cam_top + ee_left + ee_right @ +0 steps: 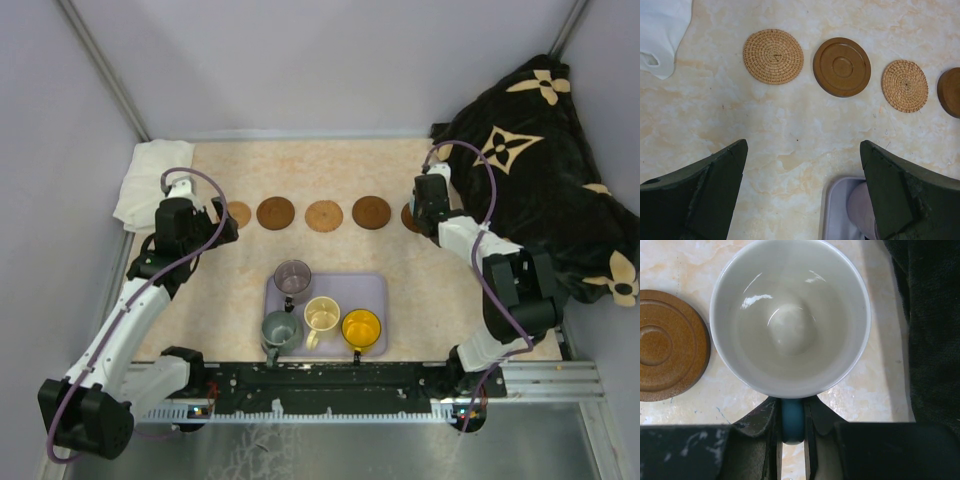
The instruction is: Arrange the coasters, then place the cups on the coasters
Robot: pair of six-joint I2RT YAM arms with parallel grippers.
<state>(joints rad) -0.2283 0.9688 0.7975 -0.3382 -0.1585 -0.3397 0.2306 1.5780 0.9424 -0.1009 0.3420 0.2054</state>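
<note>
Five coasters lie in a row across the table: a woven tan coaster [773, 56], a dark brown one [842, 67], another woven one [904, 85] and two dark brown ones [950, 92]. The last coaster [409, 216] is partly hidden under my right gripper [792, 410]. That gripper is shut on the blue handle [792, 421] of the white cup [790, 315], just right of a brown coaster [665, 360]; what lies under the cup is hidden. My left gripper [804, 150] hangs open over bare table near the row's left end. The purple-grey cup [293, 276], cream cup [322, 314], yellow cup [361, 328] and grey-green cup [280, 331] stand in the tray.
The lavender tray [375, 290] sits near the front middle, and its corner [837, 210] lies just right of my left fingers. A white cloth [148, 180] lies at the back left. A black blanket with tan flowers [545, 170] is heaped at the right, close beside the white cup.
</note>
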